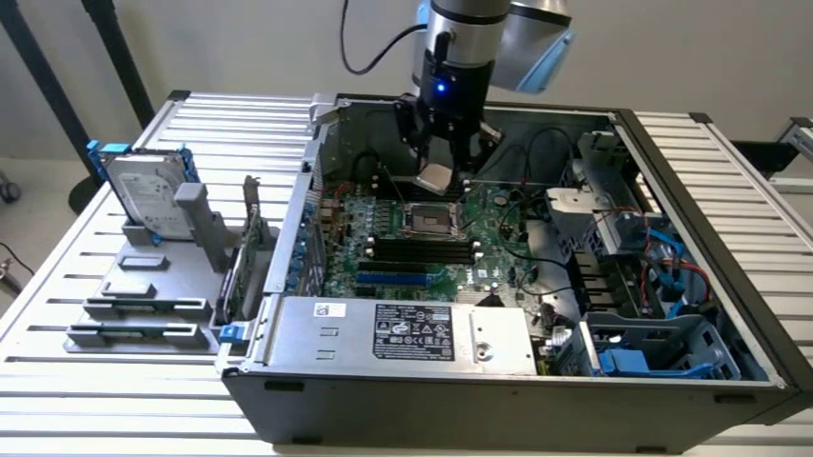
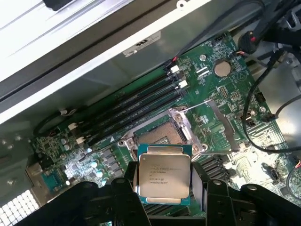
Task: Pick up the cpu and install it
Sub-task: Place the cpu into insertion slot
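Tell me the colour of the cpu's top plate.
Silvery grey metal with dark printed lettering; the cpu shows best in the wrist view.

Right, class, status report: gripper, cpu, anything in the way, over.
Gripper shut on the cpu, fingers on opposite edges. Cpu held in the air over the motherboard socket, not seated. Nothing seen between them.

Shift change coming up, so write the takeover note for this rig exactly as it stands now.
Gripper: fingers closed on the small flat square silvery-topped cpu.
Cpu: in the air just above the empty metal-framed socket on the green motherboard, inside the open grey computer case; not touching the socket.
Done: cpu picked up and held over the socket.
Left: cpu not yet seated in the socket, not yet released.
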Controlling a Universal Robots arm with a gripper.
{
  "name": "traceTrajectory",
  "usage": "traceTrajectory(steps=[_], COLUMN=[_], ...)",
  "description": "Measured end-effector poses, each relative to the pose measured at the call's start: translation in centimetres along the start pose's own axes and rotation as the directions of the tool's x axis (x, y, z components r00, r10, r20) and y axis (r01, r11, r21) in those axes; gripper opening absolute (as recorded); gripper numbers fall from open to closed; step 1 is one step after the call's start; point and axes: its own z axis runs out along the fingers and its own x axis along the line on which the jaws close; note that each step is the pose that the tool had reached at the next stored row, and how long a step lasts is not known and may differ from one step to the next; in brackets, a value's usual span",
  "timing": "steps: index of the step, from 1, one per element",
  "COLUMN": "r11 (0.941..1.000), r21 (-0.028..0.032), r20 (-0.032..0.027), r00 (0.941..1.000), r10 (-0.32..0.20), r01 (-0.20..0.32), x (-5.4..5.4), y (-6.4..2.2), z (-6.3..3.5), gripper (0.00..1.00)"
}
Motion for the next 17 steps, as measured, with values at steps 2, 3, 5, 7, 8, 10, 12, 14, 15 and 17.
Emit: traceTrajectory(steps=[2, 3, 5, 7, 8, 10, 12, 14, 15, 17], r11=[0.9994, 0.9985, 0.9960, 0.9920, 0.9895, 0.9837, 0.9766, 0.9681, 0.9633, 0.9527], r21=[-0.0016, -0.0026, -0.0045, -0.0064, -0.0073, -0.0092, -0.0111, -0.0130, -0.0140, -0.0160], r20=[0.0008, 0.0012, 0.0019, 0.0025, 0.0028, 0.0033, 0.0038, 0.0042, 0.0043, 0.0046], r00=[0.9994, 0.9986, 0.9960, 0.9920, 0.9895, 0.9837, 0.9766, 0.9681, 0.9634, 0.9528], r10=[0.036, 0.054, 0.090, 0.126, 0.144, 0.180, 0.215, 0.250, 0.268, 0.304], r01=[-0.036, -0.054, -0.090, -0.126, -0.144, -0.180, -0.215, -0.250, -0.268, -0.304], x=[0.00, -0.01, -0.01, -0.02, -0.02, -0.02, -0.03, -0.03, -0.04, -0.04], y=[-0.01, -0.01, -0.01, -0.01, -0.01, -0.01, -0.02, -0.02, -0.02, -0.02], z=[0.09, 0.13, 0.23, 0.33, 0.37, 0.47, 0.57, 0.68, 0.74, 0.86], gripper=[0.55, 0.55, 0.55, 0.55, 0.55, 0.55, 0.55, 0.55, 0.55, 0.55])
